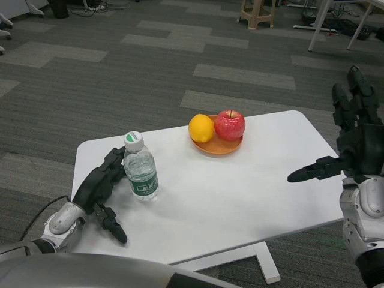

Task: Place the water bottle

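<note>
The left hand (99, 189) is held low at the picture's left, fingers spread apart and nothing gripped, its silver forearm angled up from the bottom corner. The right hand (354, 141) is raised at the right edge, fingers upright, thumb extended sideways.

The frame shows 1 white table (240, 198) across its centre. On it stand 1 water bottle (140, 167) at centre left and 1 orange plate (217, 146) just above centre, holding 1 lemon (201, 128) and 1 red apple (230, 125). 2 black hands appear: the left hand (102, 191) at lower left, the right hand (354, 138) at right.
</note>
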Available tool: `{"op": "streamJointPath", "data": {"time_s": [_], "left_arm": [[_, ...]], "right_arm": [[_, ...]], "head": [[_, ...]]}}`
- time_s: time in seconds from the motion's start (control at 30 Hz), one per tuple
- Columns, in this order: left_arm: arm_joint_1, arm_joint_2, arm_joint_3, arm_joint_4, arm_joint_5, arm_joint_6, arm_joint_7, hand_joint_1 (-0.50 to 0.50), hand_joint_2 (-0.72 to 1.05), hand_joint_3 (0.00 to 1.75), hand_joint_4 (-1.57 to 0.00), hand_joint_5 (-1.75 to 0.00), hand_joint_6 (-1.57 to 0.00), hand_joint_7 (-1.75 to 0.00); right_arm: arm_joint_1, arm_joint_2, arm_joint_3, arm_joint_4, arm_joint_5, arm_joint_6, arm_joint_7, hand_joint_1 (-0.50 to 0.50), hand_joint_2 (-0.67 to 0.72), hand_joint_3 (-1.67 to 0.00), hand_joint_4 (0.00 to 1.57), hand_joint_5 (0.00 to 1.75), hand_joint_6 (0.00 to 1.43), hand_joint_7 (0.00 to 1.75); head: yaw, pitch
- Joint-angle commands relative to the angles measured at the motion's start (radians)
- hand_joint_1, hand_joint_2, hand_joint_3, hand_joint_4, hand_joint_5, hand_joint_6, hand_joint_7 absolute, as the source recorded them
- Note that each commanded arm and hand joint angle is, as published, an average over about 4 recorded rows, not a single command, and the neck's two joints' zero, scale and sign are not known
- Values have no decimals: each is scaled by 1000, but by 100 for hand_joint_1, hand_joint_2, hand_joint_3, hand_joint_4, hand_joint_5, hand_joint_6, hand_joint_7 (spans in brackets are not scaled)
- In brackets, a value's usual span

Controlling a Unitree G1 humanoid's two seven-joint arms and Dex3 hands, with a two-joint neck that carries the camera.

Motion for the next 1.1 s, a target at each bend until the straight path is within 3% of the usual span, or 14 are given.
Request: {"op": "streamJointPath", "data": {"time_s": [0.03,0.33,0.47,0.67,0.9,1.0,1.1], "left_arm": [[21,8,21,-13,3,33,-6,-50,-55,9,0,-123,0,-35],[44,8,194,-116,-4,47,-6,-50,-55,9,0,-115,0,-35],[60,8,294,-169,-4,54,-6,-50,-55,9,0,-87,0,-35],[75,9,442,-271,8,80,-3,-50,-55,9,0,-59,0,-35],[84,8,631,-444,80,176,0,-50,-55,9,0,-41,0,-35],[82,8,702,-531,120,247,0,-50,-55,9,0,-41,0,-30],[76,7,741,-587,142,303,0,-50,-55,9,0,-28,0,-33]], "right_arm": [[10,2,4,7,8,-8,-5,-50,28,0,0,0,0,7],[4,3,10,20,9,-7,-6,-50,28,0,0,0,0,7],[0,4,12,28,8,-6,-6,-49,28,0,0,0,0,7],[-9,4,17,42,7,-6,-6,-50,28,0,0,0,0,7],[-27,4,22,65,9,-6,-6,-50,28,0,0,0,0,7],[-39,4,23,79,9,-6,-6,-50,28,0,0,0,0,7],[-47,4,23,89,9,-6,-6,-50,28,0,0,0,0,7]], "head": [[1,-1],[8,-8],[12,-11],[17,-11],[22,5],[19,21],[-4,56]]}}
